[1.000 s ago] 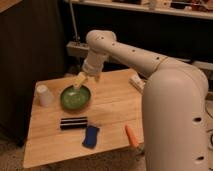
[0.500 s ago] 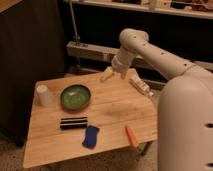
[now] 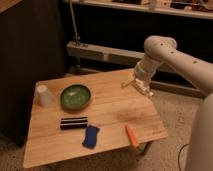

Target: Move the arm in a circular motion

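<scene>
- Camera view: your arm [image 3: 165, 52] reached in from the picture's right and bent down at its rounded joint. It held the gripper [image 3: 129, 81] over the far right corner of the table [image 3: 115, 112]. The gripper was open.
- A small white object [image 3: 145, 90] lay to the right of the jaws, at the table's edge. Whether it touched them was unclear.
- The green bowl [image 3: 76, 96] sat well to the left of the jaws and nearer the camera, with the white cup [image 3: 44, 95] further left.
- The black bar [image 3: 74, 122], blue object [image 3: 91, 136] and orange stick [image 3: 132, 135] lay well in front of the jaws, toward the camera.
- Judging by this, you were partway round the loop, at its far right.
- To do it well, you needed an even height above the bowl's rim, a steady pace and a smoothly rounded path.
- The nearest risks were the white object to the right of the jaws and the grey rail [image 3: 100, 51] behind them.
</scene>
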`<state>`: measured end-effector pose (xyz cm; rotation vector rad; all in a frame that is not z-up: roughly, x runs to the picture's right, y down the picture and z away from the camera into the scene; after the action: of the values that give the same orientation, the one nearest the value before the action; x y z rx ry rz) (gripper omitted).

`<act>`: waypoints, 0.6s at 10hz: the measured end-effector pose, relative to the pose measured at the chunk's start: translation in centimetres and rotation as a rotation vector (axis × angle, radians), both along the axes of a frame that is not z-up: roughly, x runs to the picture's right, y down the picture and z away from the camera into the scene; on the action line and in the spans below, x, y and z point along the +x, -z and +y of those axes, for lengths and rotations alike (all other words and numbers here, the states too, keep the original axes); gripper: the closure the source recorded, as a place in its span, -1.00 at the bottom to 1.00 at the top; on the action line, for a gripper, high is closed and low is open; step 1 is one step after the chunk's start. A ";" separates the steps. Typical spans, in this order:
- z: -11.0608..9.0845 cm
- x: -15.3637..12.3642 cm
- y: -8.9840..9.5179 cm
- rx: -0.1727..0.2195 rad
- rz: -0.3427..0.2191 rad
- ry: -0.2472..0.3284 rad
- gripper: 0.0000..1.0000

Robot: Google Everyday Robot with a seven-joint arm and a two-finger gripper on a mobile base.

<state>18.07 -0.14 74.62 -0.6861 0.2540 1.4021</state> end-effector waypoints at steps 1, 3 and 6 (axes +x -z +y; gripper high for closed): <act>1.6 1.2 1.6 -0.010 0.029 0.006 -0.60; 5.6 1.3 6.0 -0.040 0.025 0.072 -0.60; 10.4 -2.6 11.3 -0.083 -0.076 0.182 -0.60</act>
<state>15.43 10.22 63.35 -0.7633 0.3083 1.1944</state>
